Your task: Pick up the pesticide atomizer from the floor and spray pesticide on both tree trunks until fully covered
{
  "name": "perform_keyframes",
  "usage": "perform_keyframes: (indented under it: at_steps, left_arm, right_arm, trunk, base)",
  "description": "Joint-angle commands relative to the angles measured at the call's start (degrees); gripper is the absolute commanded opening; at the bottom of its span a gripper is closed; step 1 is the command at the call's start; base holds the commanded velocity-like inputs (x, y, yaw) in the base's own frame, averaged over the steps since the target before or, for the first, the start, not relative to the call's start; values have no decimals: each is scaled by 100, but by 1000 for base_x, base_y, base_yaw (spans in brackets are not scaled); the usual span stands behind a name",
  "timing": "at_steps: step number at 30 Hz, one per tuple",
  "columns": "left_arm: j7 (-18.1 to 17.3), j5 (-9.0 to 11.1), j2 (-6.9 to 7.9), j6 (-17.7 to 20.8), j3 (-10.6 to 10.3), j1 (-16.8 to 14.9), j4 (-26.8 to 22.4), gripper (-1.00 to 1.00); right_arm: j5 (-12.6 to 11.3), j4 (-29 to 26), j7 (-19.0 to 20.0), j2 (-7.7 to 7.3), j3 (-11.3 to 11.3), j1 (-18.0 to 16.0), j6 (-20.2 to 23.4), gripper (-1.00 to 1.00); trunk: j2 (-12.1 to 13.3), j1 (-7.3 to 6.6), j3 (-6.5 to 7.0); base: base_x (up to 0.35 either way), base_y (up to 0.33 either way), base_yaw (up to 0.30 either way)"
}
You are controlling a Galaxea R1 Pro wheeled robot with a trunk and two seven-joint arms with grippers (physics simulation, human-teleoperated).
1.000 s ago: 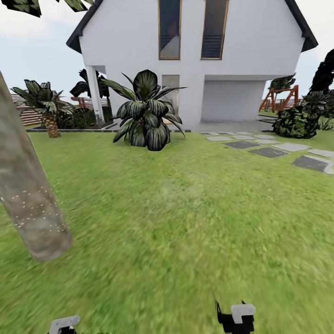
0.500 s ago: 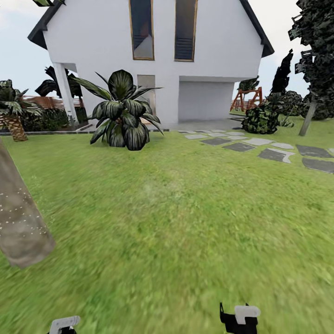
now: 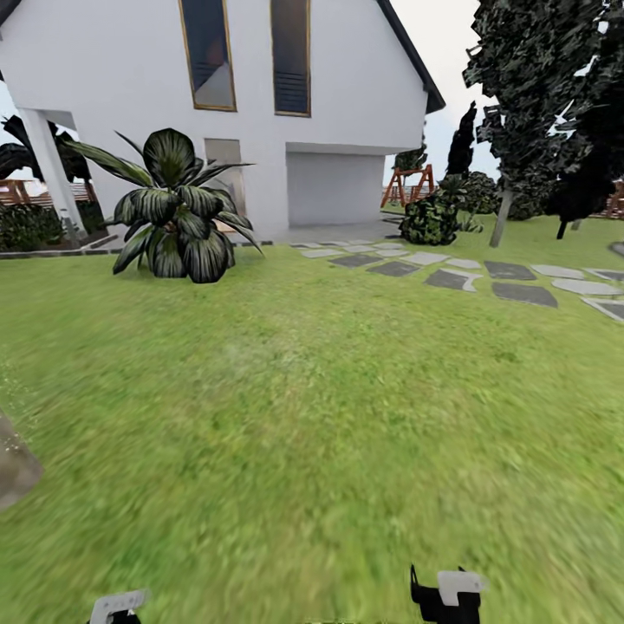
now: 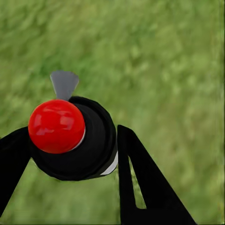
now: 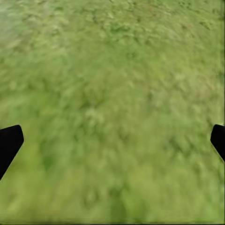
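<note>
One pesticide atomizer clenched in left end effector, right end effector spread wide over grass floor, one tree trunk at edge, one white house.

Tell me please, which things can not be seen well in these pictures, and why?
- Tree trunk: head view, cut off by the left edge; only a corner shows, so any pesticide on it is unreadable.
- Atomizer: left wrist view, seen from above between the fingers; its lower body is hidden by its own top.
- Right gripper: right wrist view, only the fingertips enter the frame.
- Far tree: head view, too distant for trunk detail.
</note>
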Motion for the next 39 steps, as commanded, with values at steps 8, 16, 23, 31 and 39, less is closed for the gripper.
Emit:
perform_keyframes:
  at_steps: [8, 16, 23, 31, 39]
  left_arm:
    - [19, 15, 10, 1, 1, -1, 6, -100]
    - [48, -15, -5, 1, -16, 0, 0, -100]
    - [52, -17, -18, 1, -26, 1, 0, -100]
    - [52, -17, -18, 1, -26, 3, 0, -100]
    - [52, -17, -13, 1, -23, 1, 0, -100]
  right_arm:
    - [0, 0, 0, 0, -1, 0, 1, 100]
    - [0, 0, 0, 0, -1, 0, -2, 100]
    - [0, 0, 0, 0, -1, 0, -2, 100]
    - [0, 0, 0, 0, -1, 0, -1, 100]
    - [0, 0, 0, 0, -1, 0, -1, 100]
  trunk:
    - [0, 0, 0]
    - [0, 0, 0]
    - [0, 0, 0]
    - [0, 0, 0]
    - [0, 0, 0]
  base:
    - [-7, -160, -297]
    - [0, -44, -297]
    - [0, -250, -298]
    - [0, -271, -298]
    - [0, -272, -298]
